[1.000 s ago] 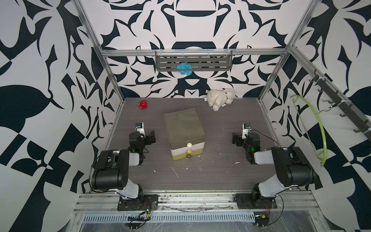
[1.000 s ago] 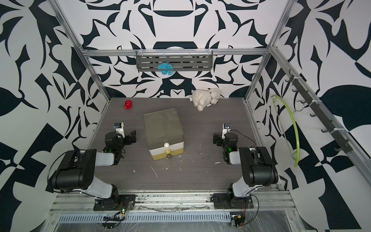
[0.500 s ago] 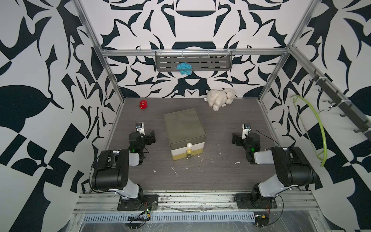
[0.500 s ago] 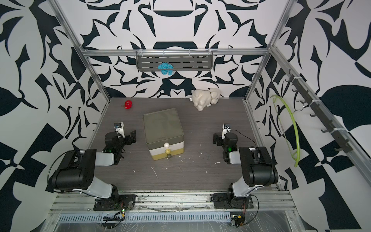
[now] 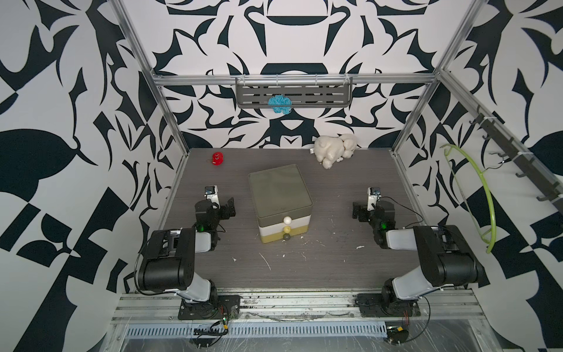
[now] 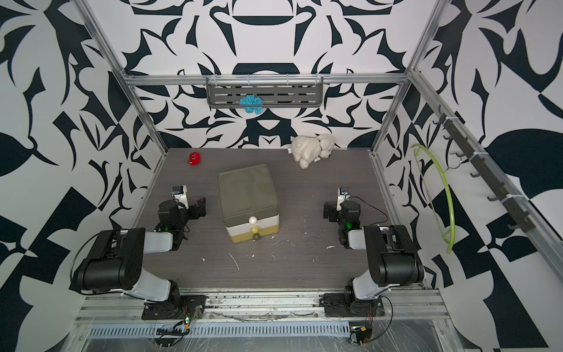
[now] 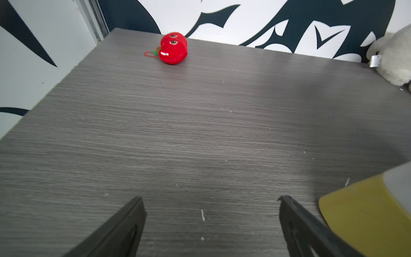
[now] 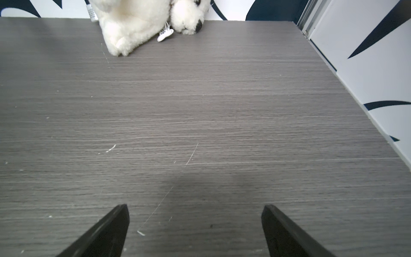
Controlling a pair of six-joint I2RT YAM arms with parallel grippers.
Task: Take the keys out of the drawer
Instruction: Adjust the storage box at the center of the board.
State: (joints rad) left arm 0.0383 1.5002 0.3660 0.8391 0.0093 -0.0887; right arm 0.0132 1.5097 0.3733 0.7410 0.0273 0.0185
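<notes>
We see the drawer box (image 5: 280,201) standing mid-table (image 5: 335,274), its drawers shut. Our left claw (image 7: 210,198) and right claw (image 8: 195,206) flank it, both spread apart.

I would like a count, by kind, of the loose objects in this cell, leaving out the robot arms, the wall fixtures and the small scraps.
Plush toys: 2 (red plush toy, white plush toy)
Drawer box: 1
Blue woolly item, on the shelf: 1
Green hanger: 1
Total: 5
</notes>
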